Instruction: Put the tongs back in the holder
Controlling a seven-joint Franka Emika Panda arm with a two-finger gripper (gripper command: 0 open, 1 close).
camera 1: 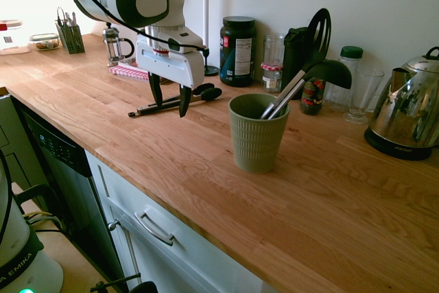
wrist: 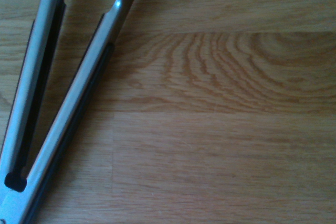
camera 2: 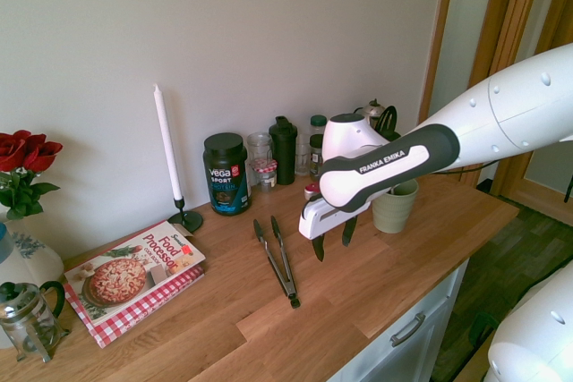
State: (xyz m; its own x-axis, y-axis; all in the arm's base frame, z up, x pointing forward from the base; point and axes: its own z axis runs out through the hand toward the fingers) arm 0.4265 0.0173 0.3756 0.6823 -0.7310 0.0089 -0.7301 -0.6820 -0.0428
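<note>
With the gripper (camera 1: 170, 104) spread, its fingers should be centred over the tongs (camera 2: 280, 266) beside it before being lowered.

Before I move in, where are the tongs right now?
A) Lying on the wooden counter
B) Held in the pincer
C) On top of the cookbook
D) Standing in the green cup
A: the tongs lie spread on the bare wood of the counter.
</note>
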